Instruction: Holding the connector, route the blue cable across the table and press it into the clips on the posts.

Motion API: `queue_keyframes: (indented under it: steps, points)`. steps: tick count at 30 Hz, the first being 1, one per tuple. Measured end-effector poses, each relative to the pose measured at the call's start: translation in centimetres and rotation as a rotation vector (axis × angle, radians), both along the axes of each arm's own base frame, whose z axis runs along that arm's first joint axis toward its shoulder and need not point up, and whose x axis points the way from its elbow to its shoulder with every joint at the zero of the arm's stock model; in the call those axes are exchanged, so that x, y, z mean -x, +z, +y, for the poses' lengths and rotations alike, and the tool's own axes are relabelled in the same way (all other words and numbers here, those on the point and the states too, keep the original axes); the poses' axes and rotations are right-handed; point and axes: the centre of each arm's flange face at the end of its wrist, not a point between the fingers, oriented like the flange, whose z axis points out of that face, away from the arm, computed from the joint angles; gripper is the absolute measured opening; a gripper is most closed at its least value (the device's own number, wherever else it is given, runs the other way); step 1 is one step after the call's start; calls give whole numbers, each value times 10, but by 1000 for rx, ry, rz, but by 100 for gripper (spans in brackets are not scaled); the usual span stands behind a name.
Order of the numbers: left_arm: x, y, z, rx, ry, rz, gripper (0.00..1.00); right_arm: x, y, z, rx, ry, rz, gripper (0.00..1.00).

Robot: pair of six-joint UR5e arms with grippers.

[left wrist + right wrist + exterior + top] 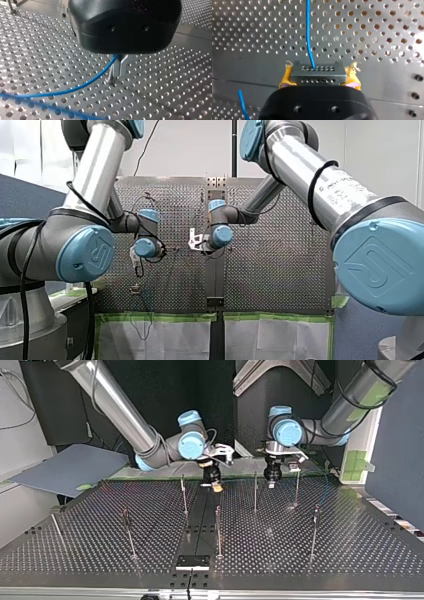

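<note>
- The connector (317, 72) is a small grey block with two rows of tiny holes. In the right wrist view it sits clamped between the yellow pads (284, 78) of my right gripper (318, 75). Its long side runs across, from pad to pad.
- The blue cable (309, 32) leaves one hole in the connector's far row. It points straight ahead, away from that gripper, over the perforated table (374, 37). A second short stretch of cable shows beside the gripper body.
- Only this view shows the connector. In the top view my right gripper (216, 486) is a dark shape with a speck of yellow low over the table's far middle, and the connector cannot be made out.
- The left wrist view shows the cable (82, 86) running up between the metal fingers (122, 67) of my left gripper (116, 72). The fingers stand close together around it, with their tips down at the table (162, 87). From the fingers the cable curves down and off to one side, low over the holes.
- The top view shows the thin upright posts (255, 492), spread across the table. My left gripper (272, 480) hangs just beyond one post, near my right gripper.
- The front view shows both arms reaching in, with my left gripper (134, 260) and my right gripper (197, 242) apart. The cable is too faint to follow there.
</note>
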Motion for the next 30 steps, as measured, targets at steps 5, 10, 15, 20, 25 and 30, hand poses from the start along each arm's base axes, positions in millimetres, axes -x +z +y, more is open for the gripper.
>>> queue_keyframes:
  steps: [5, 10, 15, 20, 25, 30]
  points:
    - [-16, -9, 5, 2, 11, 11, 0, 9, 0, -12, 0, -18, -2, 0]
    - [-34, -2, 8, 6, 18, -10, 0, 16, 1, -23, 3, -34, -4, 0]
    - [-51, 12, 12, 11, 20, -43, 0, 19, 5, -31, 11, -38, -9, 0]
    - [-56, 16, 15, 16, 19, -45, 25, 19, 8, -34, 17, -39, -12, 0]
    - [-55, 15, 17, 15, 22, -28, 90, 19, 10, -36, 20, -39, -15, 0]
    - [-53, 12, 21, -8, 32, 4, 100, 19, 10, -36, 19, -39, -14, 0]
